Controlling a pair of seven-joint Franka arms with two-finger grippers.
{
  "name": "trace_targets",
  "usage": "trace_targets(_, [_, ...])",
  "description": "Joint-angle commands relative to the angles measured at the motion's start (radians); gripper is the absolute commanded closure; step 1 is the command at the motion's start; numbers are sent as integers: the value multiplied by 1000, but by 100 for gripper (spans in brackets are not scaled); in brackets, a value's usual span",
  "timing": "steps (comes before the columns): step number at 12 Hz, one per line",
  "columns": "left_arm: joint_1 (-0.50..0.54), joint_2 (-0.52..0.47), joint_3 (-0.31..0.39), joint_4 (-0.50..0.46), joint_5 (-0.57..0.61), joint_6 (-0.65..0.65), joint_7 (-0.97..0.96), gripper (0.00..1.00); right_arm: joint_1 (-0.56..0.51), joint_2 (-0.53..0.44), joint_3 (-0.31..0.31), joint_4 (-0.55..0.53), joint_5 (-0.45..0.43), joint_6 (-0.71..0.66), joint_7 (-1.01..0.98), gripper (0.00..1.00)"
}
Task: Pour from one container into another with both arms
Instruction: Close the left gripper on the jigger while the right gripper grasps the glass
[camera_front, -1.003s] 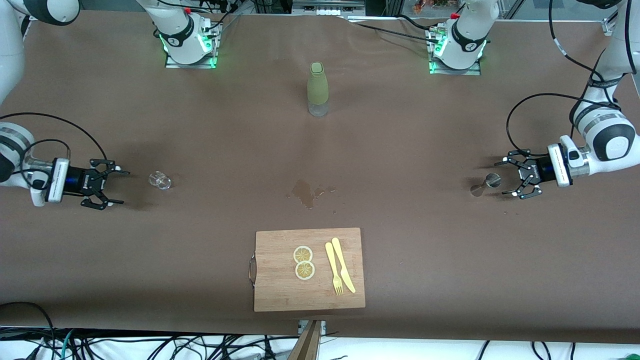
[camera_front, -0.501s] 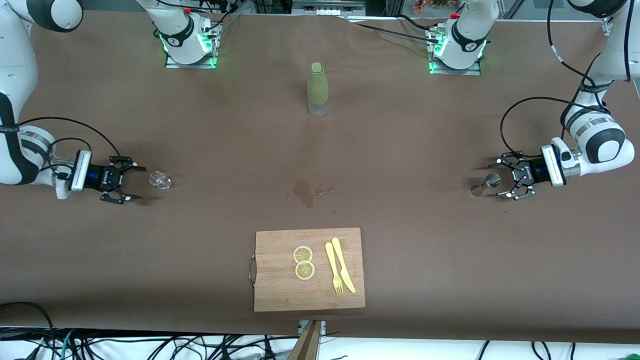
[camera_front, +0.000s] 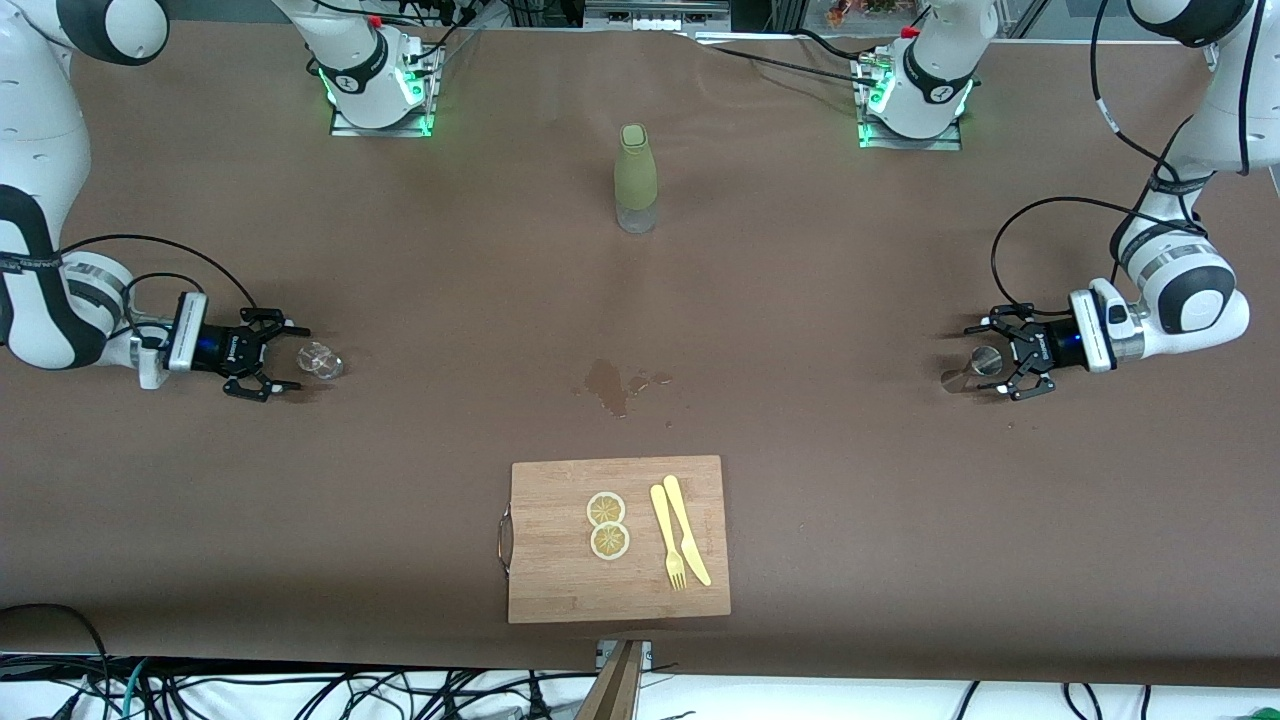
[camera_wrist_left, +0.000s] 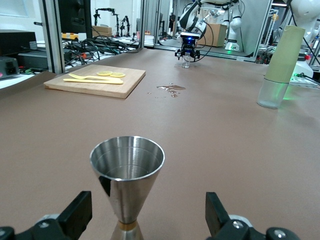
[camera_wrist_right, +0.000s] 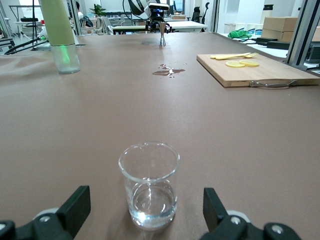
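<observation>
The small clear glass (camera_front: 320, 360) (camera_wrist_right: 149, 185) stands upright toward the right arm's end of the table, with a little liquid in its bottom. My right gripper (camera_front: 293, 358) (camera_wrist_right: 145, 207) is low at the table, open, its fingertips (camera_wrist_right: 75, 205) on either side just short of the glass and not touching it. The steel jigger (camera_front: 972, 367) (camera_wrist_left: 127, 175) stands upright toward the left arm's end. Around it my left gripper (camera_front: 987, 360) (camera_wrist_left: 148, 212) is open, its fingertips (camera_wrist_left: 220, 215) well apart from the metal.
An olive-green bottle (camera_front: 637, 178) stands mid-table near the bases. A wet spill (camera_front: 615, 383) marks the table's middle. Nearer the camera lies a wooden cutting board (camera_front: 560, 560) with lemon slices (camera_front: 607, 525), a yellow fork and knife (camera_front: 680, 545).
Both grippers slid in along the table toward their objects: the right one closed the gap to the glass, the left one moved in around the jigger. Glass and jigger stayed put.
</observation>
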Motion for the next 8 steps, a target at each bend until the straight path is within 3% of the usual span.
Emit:
trace_targets(1, [-13,49,4,50,-34,-24,81,1,-2,7,15,-9,8,26,-7,0])
trace_targets(8, [-40,113,4,119,-57,-44,83,1,6,25,39,-7,13,40,29,5])
